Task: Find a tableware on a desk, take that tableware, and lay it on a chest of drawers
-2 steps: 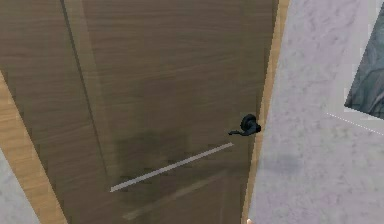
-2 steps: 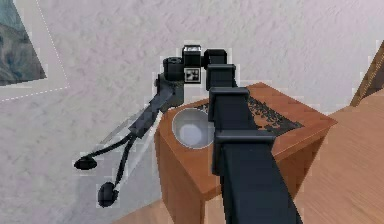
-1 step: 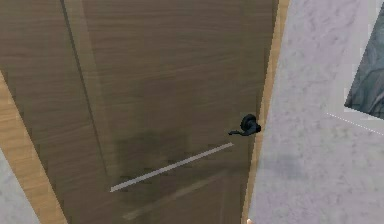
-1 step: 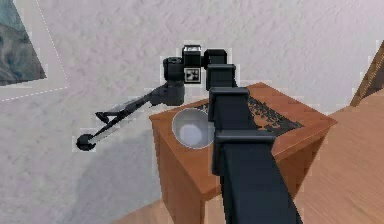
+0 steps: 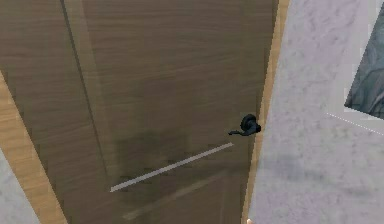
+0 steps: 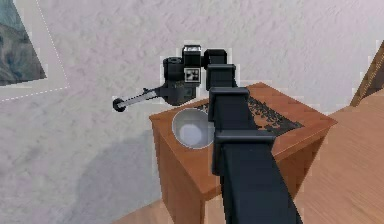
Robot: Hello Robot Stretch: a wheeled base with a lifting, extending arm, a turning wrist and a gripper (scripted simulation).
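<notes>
On the brown wooden cabinet [image 6: 180, 172], left side, sits a pale round bowl [image 6: 192, 131]: likely light, rigid, slick and breakable; grip its rim. The dark end effector [image 6: 124, 102] holds nothing; its spread cannot be told.

- A dark arm [image 6: 245, 165] rises from 6 o'clock to the centre.
- Its gripper [image 6: 135, 99] points toward 9 o'clock, with the white wall [image 6: 100, 40] behind the fingers.
- A white bowl [image 6: 188, 130] rests on a brown wooden cabinet [image 6: 182, 172], just at the arm's 9 o'clock side.
- A framed picture [image 6: 20, 50] hangs at 10 o'clock.
</notes>
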